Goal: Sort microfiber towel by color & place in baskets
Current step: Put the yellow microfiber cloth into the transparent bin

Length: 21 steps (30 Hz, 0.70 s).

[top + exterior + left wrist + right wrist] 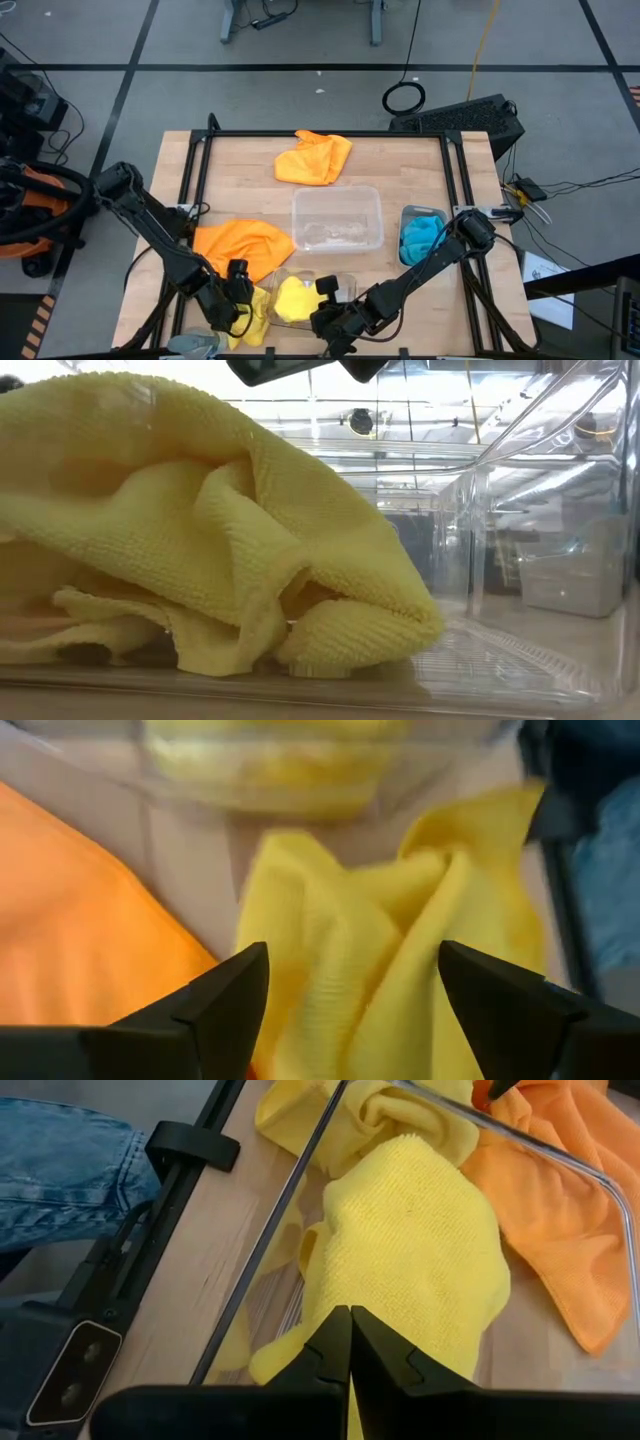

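Observation:
A yellow towel [293, 299] lies bunched in the clear near basket [347, 283]; it also shows in the low view [200, 540] and the right wrist view [420, 1250]. My right gripper [350, 1320] is shut, just above that towel. A second yellow towel [256, 315] lies crumpled on the table beside the basket. My left gripper [345, 990] is open over it, one finger on either side. One orange towel [245, 245] lies spread near my left arm, another [315, 158] at the far edge. Blue towels [421, 238] fill the narrow greyish basket [408, 214].
An empty clear basket [337, 218] stands mid-table. A small grey thing [200, 345] lies at the near edge. A black frame [190, 200] borders the table. A person's jeans-clad leg [60, 1170] shows beside the table's near edge.

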Available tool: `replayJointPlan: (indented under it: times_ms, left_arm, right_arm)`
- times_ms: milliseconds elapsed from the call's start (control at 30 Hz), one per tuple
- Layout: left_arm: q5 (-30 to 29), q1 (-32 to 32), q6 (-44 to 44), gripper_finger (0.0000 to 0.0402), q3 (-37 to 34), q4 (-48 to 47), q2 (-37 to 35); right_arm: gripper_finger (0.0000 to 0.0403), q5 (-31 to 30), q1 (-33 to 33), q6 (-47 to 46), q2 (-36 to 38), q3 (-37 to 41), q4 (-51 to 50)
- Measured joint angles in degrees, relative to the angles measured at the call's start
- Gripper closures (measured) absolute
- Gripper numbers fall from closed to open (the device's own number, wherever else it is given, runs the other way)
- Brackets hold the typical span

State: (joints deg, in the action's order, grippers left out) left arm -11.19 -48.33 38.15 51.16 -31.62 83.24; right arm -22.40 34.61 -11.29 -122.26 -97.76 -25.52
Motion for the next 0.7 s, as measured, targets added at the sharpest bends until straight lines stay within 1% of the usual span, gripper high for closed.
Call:
replayJointPlan:
  times_ms: [167, 267, 367, 500, 567, 600, 633, 700]
  left_arm:
    - [3.2, 1.3, -1.0, 0.0107, 0.0, -0.9, 5.0]
    - [6.4, 1.9, -3.5, 0.0132, 0.0, 0.6, 7.5]
    - [7.6, 1.9, -6.5, 0.0188, 0.0, 1.9, 8.9]
    - [7.6, 1.9, -8.3, 0.0299, 0.0, 1.3, 8.9]
    - [7.0, 1.9, -8.1, 0.0359, 0.5, -2.1, 8.3]
    - [6.7, 1.8, -7.1, 0.0378, 0.8, -4.0, 7.6]
    - [6.4, 1.8, -6.1, 0.0386, 1.2, -5.8, 6.8]
    - [5.1, 1.8, -5.5, 0.0384, 2.0, -8.3, 5.1]
  right_arm:
    - [0.0403, 0.0, 0.0, 0.0, 0.0, 0.0, 0.0]
    - [0.0403, 0.0, 0.0, 0.0, 0.0, 0.0, 0.0]
    - [0.0403, 0.0, 0.0, 0.0, 0.0, 0.0, 0.0]
    - [0.0403, 0.0, 0.0, 0.0, 0.0, 0.0, 0.1]
    - [0.0403, 0.0, 0.0, 0.0, 0.0, 0.0, 0.2]
    - [0.0403, 0.0, 0.0, 0.1, 0.0, 0.0, 0.4]
    - [0.0403, 0.0, 0.0, 0.2, 0.0, 0.0, 0.7]
    - [0.0403, 0.0, 0.0, 0.2, 0.0, 0.0, 1.0]
